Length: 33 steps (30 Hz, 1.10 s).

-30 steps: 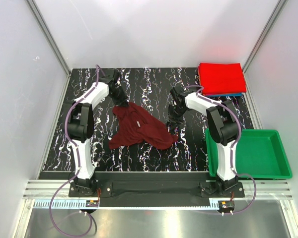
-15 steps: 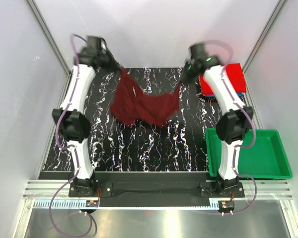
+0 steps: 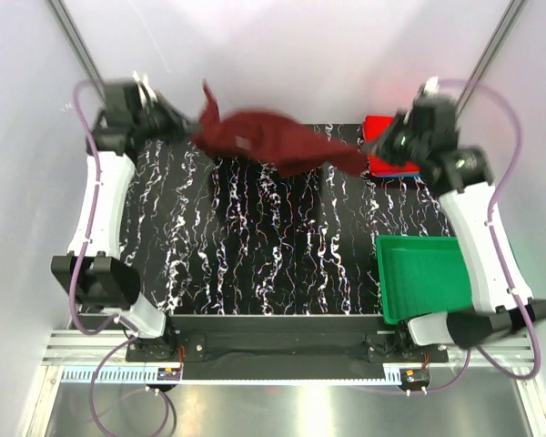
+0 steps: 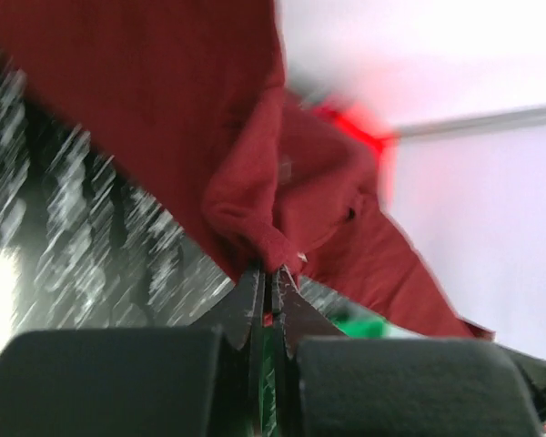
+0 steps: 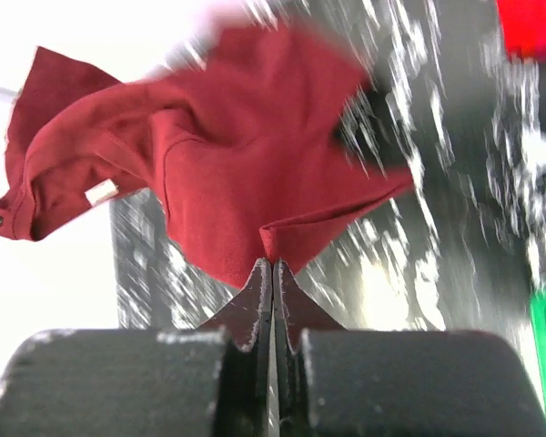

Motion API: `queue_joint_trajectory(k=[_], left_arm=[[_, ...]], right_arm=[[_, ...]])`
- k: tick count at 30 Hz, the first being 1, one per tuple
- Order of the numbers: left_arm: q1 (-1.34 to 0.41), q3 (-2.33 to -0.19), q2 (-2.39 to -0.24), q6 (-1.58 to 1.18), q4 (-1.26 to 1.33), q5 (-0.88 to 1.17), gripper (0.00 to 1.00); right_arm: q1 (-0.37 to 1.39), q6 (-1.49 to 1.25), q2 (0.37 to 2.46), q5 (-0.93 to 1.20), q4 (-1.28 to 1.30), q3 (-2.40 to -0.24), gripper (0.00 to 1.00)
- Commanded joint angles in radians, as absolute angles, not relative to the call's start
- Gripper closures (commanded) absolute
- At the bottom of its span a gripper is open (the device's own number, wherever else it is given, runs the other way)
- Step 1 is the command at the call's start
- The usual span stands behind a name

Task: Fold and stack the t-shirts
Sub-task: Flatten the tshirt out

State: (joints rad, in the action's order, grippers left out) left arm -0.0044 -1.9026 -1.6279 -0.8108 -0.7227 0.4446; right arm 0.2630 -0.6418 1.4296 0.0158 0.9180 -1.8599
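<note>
The dark maroon t-shirt [image 3: 268,138] hangs stretched in the air above the far part of the table, held at both ends. My left gripper [image 3: 184,127] is shut on its left end; the left wrist view shows the cloth [image 4: 255,182] pinched at the fingertips. My right gripper [image 3: 375,150] is shut on its right end; the right wrist view shows a folded edge [image 5: 255,173] pinched. The bright red t-shirt [image 3: 389,146] lies folded at the far right, partly hidden by my right arm. A strip of the blue shirt shows beneath the red one's near edge.
A green plastic tray [image 3: 437,278] sits at the near right, partly under my right arm. The black marbled table top [image 3: 255,246] lies below the hanging shirt. White walls and metal corner posts close in the back and sides.
Both grippers have lifted the maroon shirt off the table, raised it high and pulled it apart, the left arm swinging left and the right arm swinging right.
</note>
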Motion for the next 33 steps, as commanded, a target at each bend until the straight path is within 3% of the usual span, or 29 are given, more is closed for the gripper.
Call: queue_joint_trajectory(k=[1,2,6,12,19,22,24,27,33], left_arm=[[-0.002,-1.581,-1.548,-0.693,-0.761,0.391,1.00],[-0.002,-1.416,-1.525,-0.680,-0.732,0.377,1.00],[0.049,-1.113,-1.479,-0.638,-0.623,0.328,1.00],[0.077,-1.017,-1.543,-0.589,-0.690,0.184,1.00],[0.100,-1.022,-1.514,-0.594,-0.718,0.103,0.99],[0.106,-1.017,-1.491,-0.600,-0.721,0.068,0.81],[0.106,-1.038,-1.474,-0.589,-0.736,0.037,0.63],[0.104,-1.080,-1.441,-0.575,-0.742,0.009,0.50],[0.071,-1.028,-1.385,-0.589,-0.758,0.046,0.45]], right_arm=[[0.270,-0.715,1.335,0.101,0.762,-1.481,1.00],[0.273,-0.727,1.304,0.142,0.726,-1.321,1.00],[0.356,-0.752,1.218,0.169,0.644,-1.070,1.00],[0.543,-0.825,1.218,0.147,0.666,-0.913,1.00],[0.629,-0.893,1.216,0.138,0.690,-0.882,1.00],[0.660,-0.934,1.209,0.130,0.698,-0.853,1.00],[0.670,-0.952,1.216,0.152,0.672,-0.821,1.00],[0.707,-0.965,1.274,0.207,0.591,-0.827,1.00],[0.839,-0.910,1.526,0.256,0.544,-1.055,0.99]])
